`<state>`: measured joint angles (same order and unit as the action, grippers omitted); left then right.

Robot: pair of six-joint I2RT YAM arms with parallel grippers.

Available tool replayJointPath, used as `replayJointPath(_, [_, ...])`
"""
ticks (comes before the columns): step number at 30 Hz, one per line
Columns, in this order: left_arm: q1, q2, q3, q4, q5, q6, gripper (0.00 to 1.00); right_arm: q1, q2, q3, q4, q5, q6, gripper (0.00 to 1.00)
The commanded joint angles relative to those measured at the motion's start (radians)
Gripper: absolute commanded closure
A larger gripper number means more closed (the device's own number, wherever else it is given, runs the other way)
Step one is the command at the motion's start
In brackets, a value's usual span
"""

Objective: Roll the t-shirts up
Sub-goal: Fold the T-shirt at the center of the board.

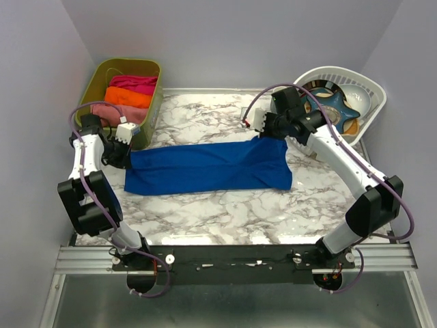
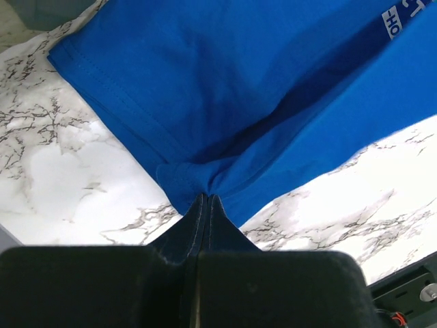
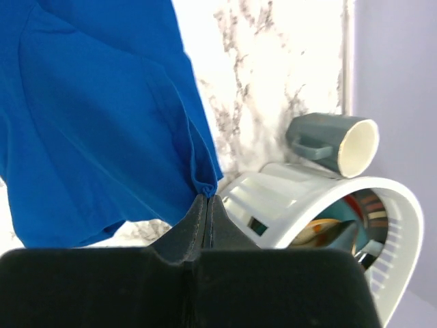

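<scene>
A royal-blue t-shirt (image 1: 208,167) lies as a long folded band across the marble table (image 1: 225,219). My left gripper (image 1: 128,158) is at its left end, shut on a pinch of the cloth. The left wrist view shows the closed tips of that gripper (image 2: 206,197) biting a bunched edge of the t-shirt (image 2: 225,82), with white lettering (image 2: 399,17) at the top right. My right gripper (image 1: 263,137) holds the band's far right corner. In the right wrist view this gripper (image 3: 207,197) is shut on a small fold of the t-shirt (image 3: 95,130), which hangs slightly lifted.
A green bin (image 1: 153,102) with red, orange and pink folded clothes stands at the back left. At the back right is a white basket (image 1: 365,85) of dishes, close to the right gripper. That basket (image 3: 293,198) shows in the right wrist view, with a grey mug (image 3: 334,140) behind it.
</scene>
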<state>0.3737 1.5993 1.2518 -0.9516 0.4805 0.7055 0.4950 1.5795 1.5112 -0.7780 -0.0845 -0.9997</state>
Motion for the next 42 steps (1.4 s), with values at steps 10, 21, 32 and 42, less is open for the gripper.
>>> replayJointPath(10, [-0.029, 0.06, -0.015, 0.042, -0.108, -0.077, 1.0, -0.026, 0.079, 0.004, 0.095, -0.06, -0.069, 0.99])
replayJointPath(21, [-0.03, 0.105, -0.008, 0.134, -0.151, -0.184, 0.88, -0.035, 0.185, -0.02, 0.177, -0.026, -0.074, 0.94])
replayJointPath(32, [-0.033, -0.125, -0.11, 0.09, -0.091, -0.077, 0.54, -0.125, 0.085, -0.001, -0.121, -0.055, 0.132, 0.47])
replayJointPath(42, [-0.048, -0.096, -0.224, 0.166, -0.066, -0.109, 0.59, -0.217, 0.163, -0.137, -0.343, -0.211, 0.032, 0.44])
